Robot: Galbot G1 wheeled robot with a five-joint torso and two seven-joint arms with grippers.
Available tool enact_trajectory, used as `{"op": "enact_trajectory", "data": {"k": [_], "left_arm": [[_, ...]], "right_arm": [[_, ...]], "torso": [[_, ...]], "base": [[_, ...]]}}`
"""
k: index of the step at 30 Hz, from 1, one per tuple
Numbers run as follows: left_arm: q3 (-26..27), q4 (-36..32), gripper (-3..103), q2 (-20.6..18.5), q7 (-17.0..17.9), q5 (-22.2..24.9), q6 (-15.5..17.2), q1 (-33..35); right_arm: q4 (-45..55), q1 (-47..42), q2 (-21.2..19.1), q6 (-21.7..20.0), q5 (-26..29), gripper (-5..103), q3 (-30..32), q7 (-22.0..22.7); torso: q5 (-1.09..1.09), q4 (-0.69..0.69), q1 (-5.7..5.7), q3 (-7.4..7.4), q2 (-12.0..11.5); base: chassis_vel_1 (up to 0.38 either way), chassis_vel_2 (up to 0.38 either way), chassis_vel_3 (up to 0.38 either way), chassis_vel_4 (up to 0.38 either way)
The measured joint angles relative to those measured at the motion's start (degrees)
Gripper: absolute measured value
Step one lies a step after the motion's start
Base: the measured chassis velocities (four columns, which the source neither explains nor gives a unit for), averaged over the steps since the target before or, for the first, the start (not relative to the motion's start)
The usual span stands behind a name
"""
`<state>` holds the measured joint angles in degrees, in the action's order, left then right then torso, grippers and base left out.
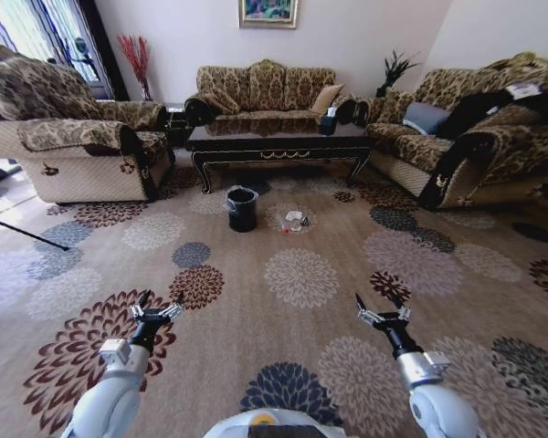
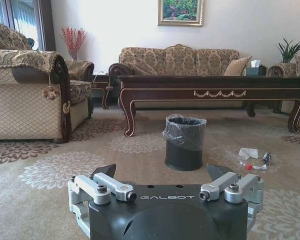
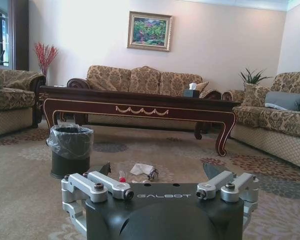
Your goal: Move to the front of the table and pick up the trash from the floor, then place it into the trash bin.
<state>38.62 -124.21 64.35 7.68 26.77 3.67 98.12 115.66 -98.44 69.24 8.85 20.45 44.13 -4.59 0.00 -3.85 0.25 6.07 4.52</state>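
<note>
Both end effectors, left (image 1: 157,305) and right (image 1: 381,307), hung spread and empty over the flowered carpet (image 1: 301,274). Ahead I saw the dark coffee bench (image 1: 279,143), the lined black bin (image 1: 242,208), then trash scraps (image 1: 294,220) just beside it.

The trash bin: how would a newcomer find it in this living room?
Start at the long dark table before the middle sofa. On the floor in front of its left end stands the trash bin, with the trash lying just to its right. It is the one upright black bucket, a clear bag folded over its rim.
</note>
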Motion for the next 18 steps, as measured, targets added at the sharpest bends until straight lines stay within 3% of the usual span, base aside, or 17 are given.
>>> {"op": "enact_trajectory", "data": {"k": [18], "left_arm": [[0.1,-0.1,100,0.0,-0.1,0.0,-0.1,0.2]], "right_arm": [[0.3,-0.2,-0.1,0.0,0.1,100,0.2,-0.2]], "torso": [[0.0,0.0,-0.23,-3.61,-3.9]], "base": [[0.0,0.0,0.0,0.0]]}}
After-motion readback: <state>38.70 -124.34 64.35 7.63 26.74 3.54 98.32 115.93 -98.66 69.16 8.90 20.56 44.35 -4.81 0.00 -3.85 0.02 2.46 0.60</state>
